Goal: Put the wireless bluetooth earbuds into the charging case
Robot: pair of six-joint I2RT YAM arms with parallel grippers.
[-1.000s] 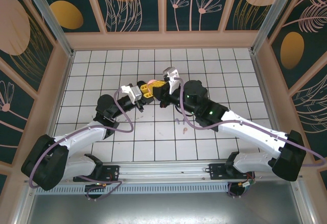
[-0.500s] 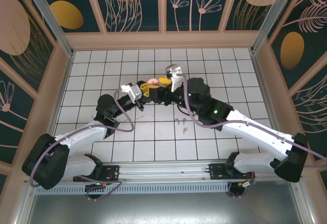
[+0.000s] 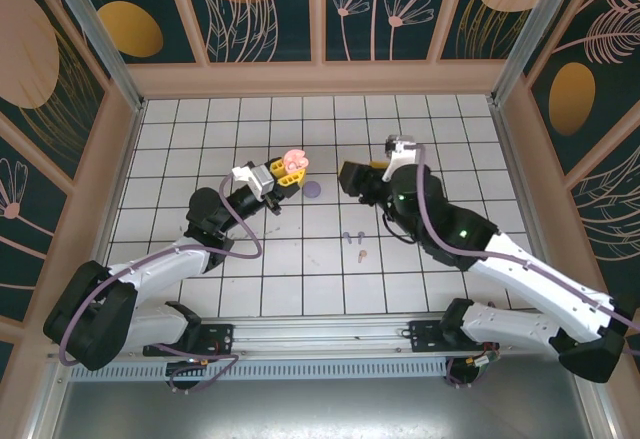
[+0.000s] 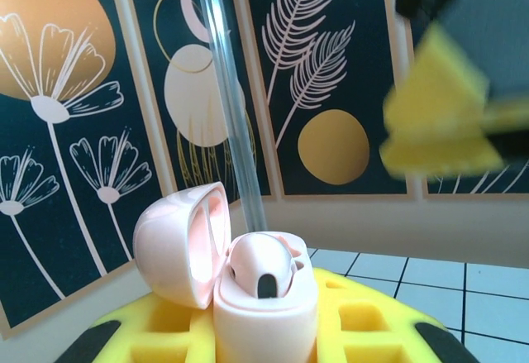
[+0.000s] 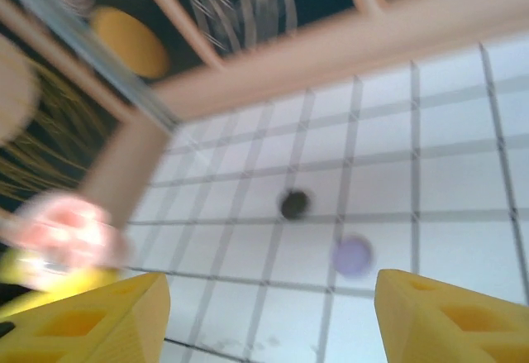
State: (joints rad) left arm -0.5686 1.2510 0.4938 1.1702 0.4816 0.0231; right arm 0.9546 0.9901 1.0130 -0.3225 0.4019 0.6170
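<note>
pink case held up, one bud seated

pale pink plastic, glossy and rounded like an egg: the charging case (image 4: 264,317) stands upright between the yellow foam pads (image 4: 397,323) of the left gripper (image 3: 283,173), which is clamped tight on its lower half. its lid (image 4: 178,247) is swung open and leans off to the left, with a softer pink inside. one pink earbud (image 4: 261,264) sits in the body of the case, its rounded head up and a dark oval spot facing the left wrist camera. how the rest of the case's inside looks is hidden behind that bud.

from above, the case is held off the white tiled floor (image 3: 200,129), around the middle of the workspace and to the left of the right arm.

the right gripper (image 5: 271,297) has its yellow fingers spread wide with nothing between them. it sits to the right of the case, apart from it.

two tiny lavender buds (image 3: 347,236) lie on the tiles closer to the arm bases, between the two arms, and a pink bud (image 3: 362,255) lies just beside them on the near side. all three are too small to make out any detail.

a lavender round thing (image 3: 313,189) rests on the floor between the two grippers. the right wrist view shows a dark round thing (image 5: 294,204) near it, blurred.
</note>
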